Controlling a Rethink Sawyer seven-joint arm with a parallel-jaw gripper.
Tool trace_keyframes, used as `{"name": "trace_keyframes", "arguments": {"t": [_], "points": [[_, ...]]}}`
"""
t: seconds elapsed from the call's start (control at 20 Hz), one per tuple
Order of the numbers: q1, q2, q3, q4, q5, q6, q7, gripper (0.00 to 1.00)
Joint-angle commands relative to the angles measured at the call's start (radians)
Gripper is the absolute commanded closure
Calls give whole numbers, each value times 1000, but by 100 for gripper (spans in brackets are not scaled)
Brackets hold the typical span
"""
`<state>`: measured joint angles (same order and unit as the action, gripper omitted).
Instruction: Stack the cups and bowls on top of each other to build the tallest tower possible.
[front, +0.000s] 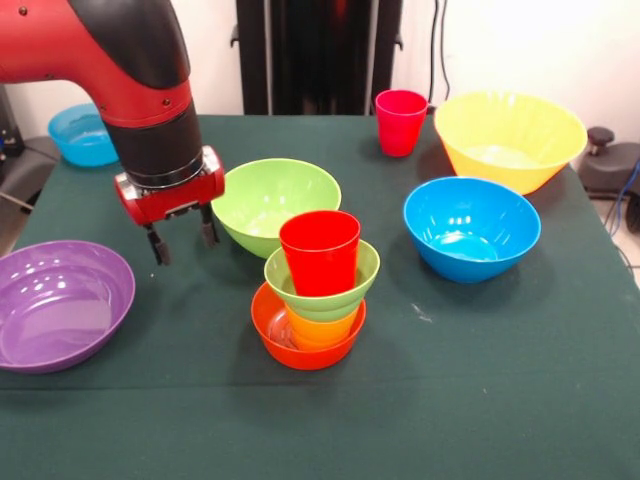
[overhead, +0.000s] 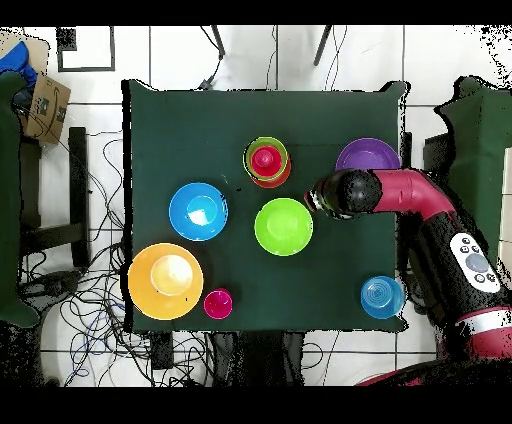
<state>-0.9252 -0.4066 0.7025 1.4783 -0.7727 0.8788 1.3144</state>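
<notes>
Hovering above the green cloth (front: 500, 400), the gripper (front: 182, 238) is hanging with its two dark fingers (front: 157, 246) apart and nothing between them — released, holding nothing. It is sitting between the purple bowl (front: 60, 305) on one side and the large green bowl (front: 275, 205) on the other, just beside the green one's rim.

Standing a little beyond that green bowl from the gripper, toward the table's front edge, is the tower (front: 315, 290): an orange bowl (front: 300, 345) at the bottom, a yellow-orange cup (front: 322, 328) nested in it, a small green bowl (front: 325, 290) on that, and a red cup (front: 320, 250) upright on top. In the overhead view the tower (overhead: 267, 161) is showing as one stacked ring beside the arm's head.

Farther off on the same side are lying a blue bowl (front: 470, 228), the yellow bowl (front: 510, 138) and a lone pink-red cup (front: 400, 122) — all well apart from the gripper. A second blue bowl (front: 82, 135) is resting at the table's corner behind the arm (front: 120, 50).
</notes>
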Motion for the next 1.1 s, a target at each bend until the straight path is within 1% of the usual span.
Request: {"name": "trace_keyframes", "arguments": {"t": [0.05, 0.2, 0.25, 0.35, 0.45, 0.7, 1.1], "points": [[49, -25, 28, -39, -62, 11, -274, 0], [54, -43, 28, -39, -46, 49, -280, 0], [61, -54, 27, -44, -30, 86, -281, 0], [68, -63, 32, -58, -5, 130, -285, 0], [74, -65, 35, -77, 6, 163, -298, 0], [75, -52, 40, -105, -5, 173, -324, 0], [73, -37, 41, -119, -26, 169, -344, 0]]}}
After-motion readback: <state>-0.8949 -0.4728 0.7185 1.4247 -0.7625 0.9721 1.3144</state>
